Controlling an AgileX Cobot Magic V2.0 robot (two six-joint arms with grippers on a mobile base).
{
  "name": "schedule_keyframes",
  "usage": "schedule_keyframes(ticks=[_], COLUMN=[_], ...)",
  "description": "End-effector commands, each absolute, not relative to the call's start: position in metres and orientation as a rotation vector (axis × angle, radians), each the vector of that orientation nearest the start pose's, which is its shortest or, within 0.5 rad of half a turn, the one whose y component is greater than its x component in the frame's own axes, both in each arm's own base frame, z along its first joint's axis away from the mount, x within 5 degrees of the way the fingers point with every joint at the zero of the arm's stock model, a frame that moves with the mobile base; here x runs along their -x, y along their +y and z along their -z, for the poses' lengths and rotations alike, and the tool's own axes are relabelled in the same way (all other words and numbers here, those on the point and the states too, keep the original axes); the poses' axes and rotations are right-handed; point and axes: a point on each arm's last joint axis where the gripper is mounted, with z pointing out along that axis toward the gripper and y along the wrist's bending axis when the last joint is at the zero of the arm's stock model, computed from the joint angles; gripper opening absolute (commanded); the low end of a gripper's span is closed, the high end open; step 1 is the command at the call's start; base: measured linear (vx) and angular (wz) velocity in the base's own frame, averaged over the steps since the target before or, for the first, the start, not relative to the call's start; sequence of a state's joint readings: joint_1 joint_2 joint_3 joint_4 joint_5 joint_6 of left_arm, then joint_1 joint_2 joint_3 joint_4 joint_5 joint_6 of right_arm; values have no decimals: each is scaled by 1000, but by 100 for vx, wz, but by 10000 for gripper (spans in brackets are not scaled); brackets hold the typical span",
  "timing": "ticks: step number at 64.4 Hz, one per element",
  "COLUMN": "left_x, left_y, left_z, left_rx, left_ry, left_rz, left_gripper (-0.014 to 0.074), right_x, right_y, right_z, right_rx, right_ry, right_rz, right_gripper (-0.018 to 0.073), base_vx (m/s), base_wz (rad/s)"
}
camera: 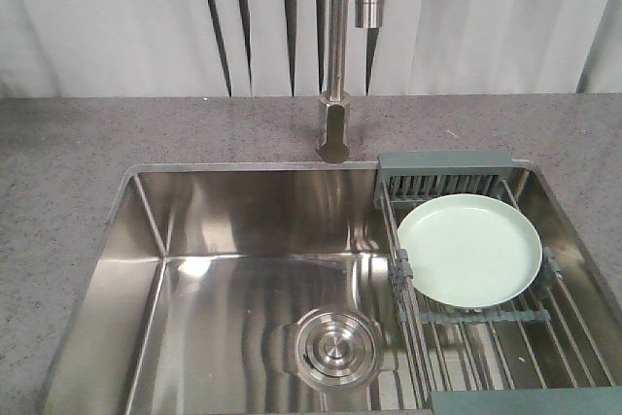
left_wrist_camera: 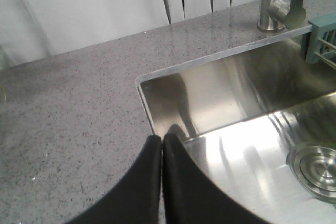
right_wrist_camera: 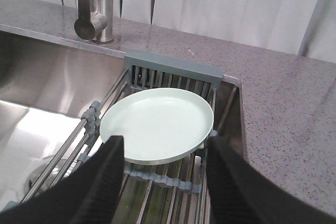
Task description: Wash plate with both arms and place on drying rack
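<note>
Ahead of the spread right gripper, the plate lies on the drying rack; left gripper closed, empty. Probably pickup: advance, clamp rim.

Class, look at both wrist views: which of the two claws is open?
The right claw: its fingers stand wide apart before the plate. The left claw's fingers are pressed together.

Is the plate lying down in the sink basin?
No, the plate rests flat on the drying rack spanning the sink's right side.
</note>
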State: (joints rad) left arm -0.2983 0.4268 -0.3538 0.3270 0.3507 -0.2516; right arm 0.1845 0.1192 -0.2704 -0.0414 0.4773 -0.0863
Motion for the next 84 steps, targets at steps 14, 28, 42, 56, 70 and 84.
schedule_keyframes(ticks=[14,28,42,56,70,84], left_x=[-78,-78,-78,-78,-78,-78], left_y=[-16,-17,-17,-17,-17,-17], left_z=[-252,-252,-252,-252,-252,-252], left_rx=[-160,-166,-166,-166,-166,-166], left_ry=[1767,1753,1754,1754,1754,1754], left_rz=[182,187,187,187,187,187], left_gripper=[0,0,0,0,0,0], right_x=[-51,-51,-51,-51,-51,-51], right_y=[8,8,8,8,8,8], right_z=[-269,-269,-269,-269,-269,-269], right_rx=[267,267,267,267,267,267], right_ry=[1689,1689,1689,1689,1689,1687], right_rz=[-16,-16,-16,-16,-16,-17], right_gripper=[363,363,363,363,363,363], base_vx=[0,0,0,0,0,0], base_wz=[0,0,0,0,0,0])
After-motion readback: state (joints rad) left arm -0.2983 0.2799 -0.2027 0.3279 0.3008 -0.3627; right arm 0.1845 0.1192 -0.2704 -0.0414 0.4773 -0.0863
